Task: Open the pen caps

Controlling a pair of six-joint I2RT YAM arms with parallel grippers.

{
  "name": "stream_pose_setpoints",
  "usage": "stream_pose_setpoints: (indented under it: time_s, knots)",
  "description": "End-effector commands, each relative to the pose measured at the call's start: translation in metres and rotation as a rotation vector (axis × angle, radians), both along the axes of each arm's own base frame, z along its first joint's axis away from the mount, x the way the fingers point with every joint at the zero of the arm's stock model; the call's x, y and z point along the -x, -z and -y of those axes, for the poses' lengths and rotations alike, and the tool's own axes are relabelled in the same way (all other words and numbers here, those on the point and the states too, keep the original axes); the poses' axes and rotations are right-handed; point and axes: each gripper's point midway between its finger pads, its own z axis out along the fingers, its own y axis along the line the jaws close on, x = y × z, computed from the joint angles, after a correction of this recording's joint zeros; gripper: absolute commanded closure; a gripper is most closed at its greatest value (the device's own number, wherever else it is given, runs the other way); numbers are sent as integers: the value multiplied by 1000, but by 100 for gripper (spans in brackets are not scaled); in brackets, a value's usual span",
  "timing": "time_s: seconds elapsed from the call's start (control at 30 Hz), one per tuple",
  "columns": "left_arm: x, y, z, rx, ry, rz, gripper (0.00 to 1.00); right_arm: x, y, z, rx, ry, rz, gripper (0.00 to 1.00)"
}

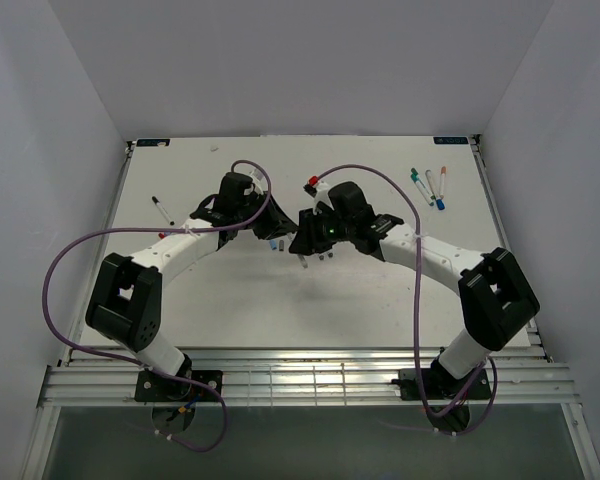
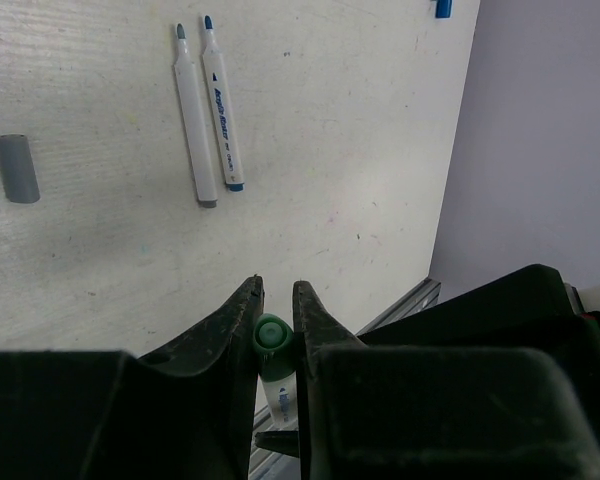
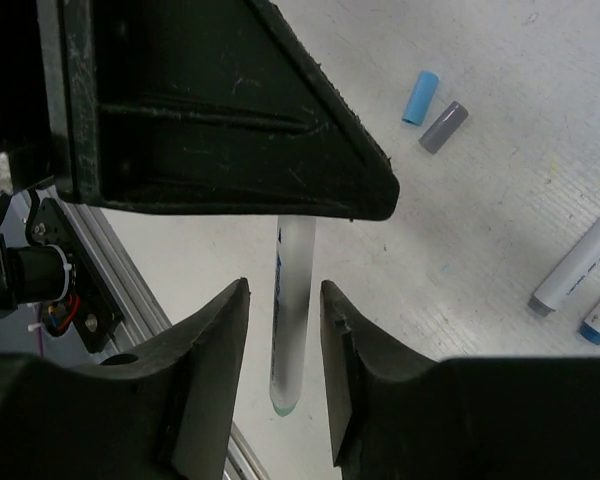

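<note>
My left gripper (image 2: 277, 292) is shut on a white pen, pinching its green cap (image 2: 271, 338) between the fingers. In the right wrist view the same pen's barrel (image 3: 290, 320) hangs between my right gripper's (image 3: 284, 292) open fingers, with a gap on each side. In the top view the two grippers meet nose to nose above the table's middle, left (image 1: 276, 222) and right (image 1: 300, 228). A loose blue cap (image 3: 419, 97) and grey cap (image 3: 443, 127) lie on the table, near two uncapped pens (image 2: 195, 120) (image 2: 222, 110).
Several capped pens (image 1: 430, 186) lie at the back right of the white table (image 1: 380, 300). One black-tipped pen (image 1: 161, 210) lies at the left. A red-capped pen (image 1: 313, 183) shows behind the right wrist. The metal rail (image 1: 300, 375) runs along the near edge.
</note>
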Motion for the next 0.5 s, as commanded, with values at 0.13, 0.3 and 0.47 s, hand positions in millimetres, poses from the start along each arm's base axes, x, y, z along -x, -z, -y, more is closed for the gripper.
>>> stream_pose_setpoints:
  time_s: [0.13,0.3,0.47]
  knots:
    - [-8,-31,2,11,-4,65,100,-13,-8,-20,-26,-27,28,92]
    - [-30,-11,-12,-150,-85,-13,100,-26,28,8,396,148,208,92]
    - [-54,-15,-25,-267,-172,-31,100,-35,39,46,753,322,402,92]
